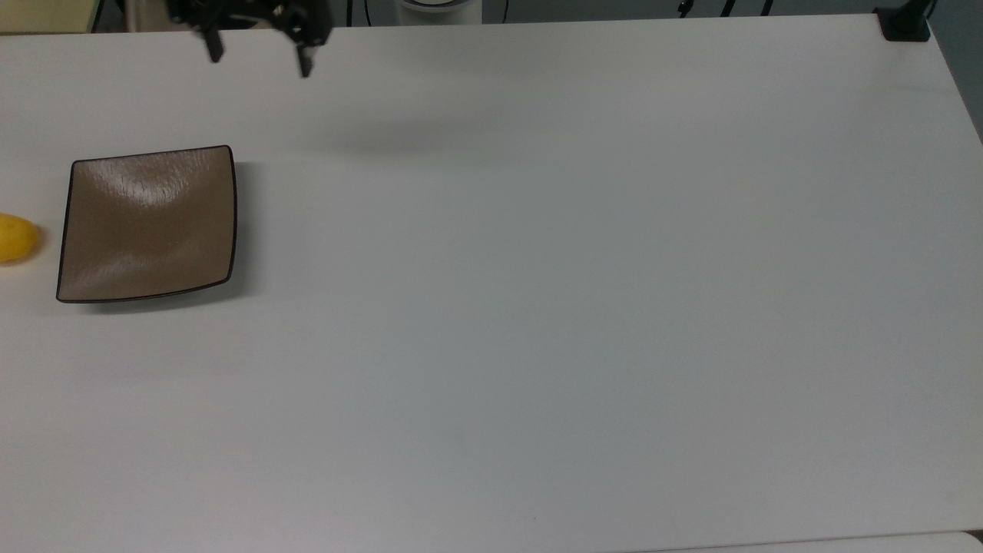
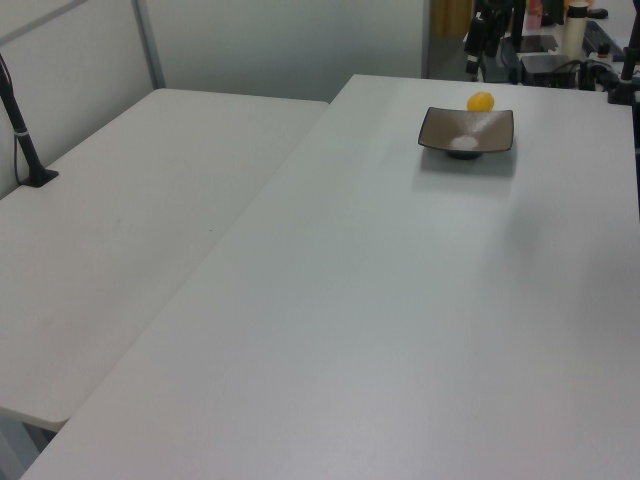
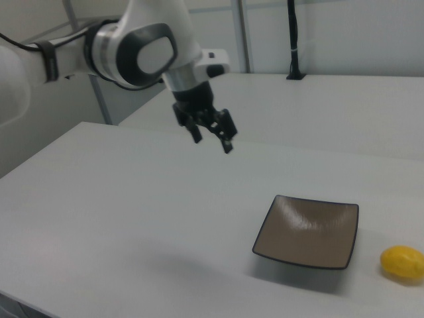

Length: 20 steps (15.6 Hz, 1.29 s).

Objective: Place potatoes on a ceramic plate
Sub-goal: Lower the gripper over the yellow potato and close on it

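The potatoes, one bright yellow oval lump (image 1: pixel 15 239), lie on the white table at the top view's left edge, just left of the ceramic plate (image 1: pixel 146 223). The plate is square, glossy brown with a dark rim, and holds nothing. In the right view the potato (image 3: pixel 403 263) rests right of the plate (image 3: pixel 307 231). In the left view the potato (image 2: pixel 481 101) sits behind the plate (image 2: pixel 467 130). My gripper (image 1: pixel 257 60) hangs open in the air above the table's far edge, well apart from both; the right view shows the gripper (image 3: pixel 212 142) up and left of the plate.
The white table (image 1: pixel 537 307) stretches wide to the top view's right. A black clamp (image 1: pixel 905 24) sits at its far right corner. In the left view a second white table (image 2: pixel 130 230) adjoins on the left, with a black post (image 2: pixel 25 140).
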### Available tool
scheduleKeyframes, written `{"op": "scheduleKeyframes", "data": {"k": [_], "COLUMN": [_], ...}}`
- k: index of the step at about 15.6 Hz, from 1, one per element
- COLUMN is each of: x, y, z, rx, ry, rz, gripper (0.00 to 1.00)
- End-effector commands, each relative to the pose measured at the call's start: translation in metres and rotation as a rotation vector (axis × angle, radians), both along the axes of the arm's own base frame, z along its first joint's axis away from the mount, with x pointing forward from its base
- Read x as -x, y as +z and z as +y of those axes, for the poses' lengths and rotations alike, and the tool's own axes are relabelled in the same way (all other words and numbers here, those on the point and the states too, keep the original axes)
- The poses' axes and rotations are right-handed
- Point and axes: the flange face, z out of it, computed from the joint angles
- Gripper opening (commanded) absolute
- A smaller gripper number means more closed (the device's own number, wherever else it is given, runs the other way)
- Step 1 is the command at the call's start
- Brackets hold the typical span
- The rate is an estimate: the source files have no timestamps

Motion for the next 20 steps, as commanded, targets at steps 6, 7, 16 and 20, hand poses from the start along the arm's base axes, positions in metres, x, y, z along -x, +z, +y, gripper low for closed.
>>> {"op": "scheduleKeyframes", "data": {"k": [6, 7, 16, 20], "x": [0.004, 0.001, -0.025, -0.036], "y": [-0.001, -0.005, -0.072, -0.131], "z": [-0.118, -0.129, -0.236, -0.27], "rx": [-0.007, -0.01, 0.023, 0.062], "ry": [-0.476, -0.536, -0.887, -0.91], "rz": [-0.181, -0.204, -0.425, -0.486], "gripper": [1.0, 1.0, 1.0, 1.0]}}
